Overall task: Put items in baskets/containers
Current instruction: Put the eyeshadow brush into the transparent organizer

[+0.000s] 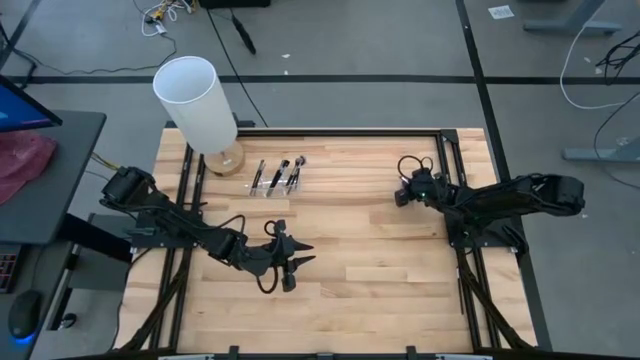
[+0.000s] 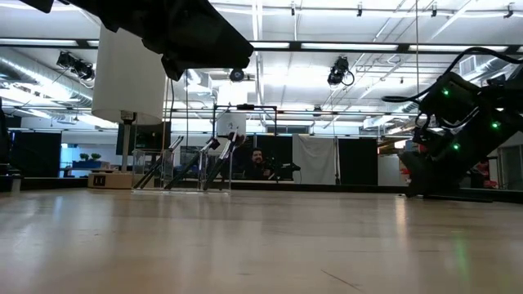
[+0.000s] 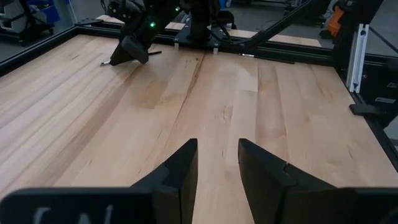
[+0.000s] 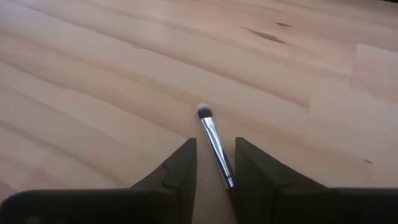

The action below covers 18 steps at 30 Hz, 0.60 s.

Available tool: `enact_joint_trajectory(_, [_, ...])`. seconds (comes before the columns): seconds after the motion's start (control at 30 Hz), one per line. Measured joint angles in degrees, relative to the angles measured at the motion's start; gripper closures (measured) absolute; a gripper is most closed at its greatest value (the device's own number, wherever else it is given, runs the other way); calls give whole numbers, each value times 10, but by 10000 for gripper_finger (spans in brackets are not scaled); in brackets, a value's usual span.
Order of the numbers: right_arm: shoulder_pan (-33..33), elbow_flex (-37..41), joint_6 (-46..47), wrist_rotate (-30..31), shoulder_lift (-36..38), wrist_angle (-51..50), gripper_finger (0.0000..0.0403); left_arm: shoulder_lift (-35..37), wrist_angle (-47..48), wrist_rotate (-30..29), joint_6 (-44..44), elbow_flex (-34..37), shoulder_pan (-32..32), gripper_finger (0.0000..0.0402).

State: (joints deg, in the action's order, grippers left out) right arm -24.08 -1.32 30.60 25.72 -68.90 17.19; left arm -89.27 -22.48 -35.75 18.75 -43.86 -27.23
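A thin makeup brush with a silver ferrule and a small dark head lies flat on the wooden table. My right gripper is open and tipped down over it near the table's right side, one finger on either side of the brush's handle. The clear holder stands at the far left with several brushes leaning in it. My left gripper hangs open above the table's near left part, nothing between its fingers. My right gripper's fingers straddle the brush's handle end, coming slanting down from the table's right side and lying along the brush. The handle lies close to one finger's inner side; I cannot tell whether it touches. The brush lies flat on the table.
A tall white cylinder on a round wooden base stands at the far left corner, beside the holder. Black frame rails run along the table's edges. Bare wood lies between the two arms.
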Motion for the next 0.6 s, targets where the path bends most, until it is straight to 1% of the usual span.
enact_joint_trajectory(0.13, [5,0,-20,-1,0,-4,319,0,0,0,1,0,0,284])
enact_joint_trajectory(0.3, [7,0,-24,-7,0,-3,387,0,0,0,1,0,0,284])
enact_joint_trajectory(0.5, [14,2,-5,-4,0,11,395,0,0,0,1,0,0,284])
enact_joint_trajectory(0.53, [20,5,-1,-3,-1,26,396,0,0,0,1,0,0,284])
enact_joint_trajectory(0.6, [41,8,8,-26,-3,77,397,0,0,0,0,0,0,284])
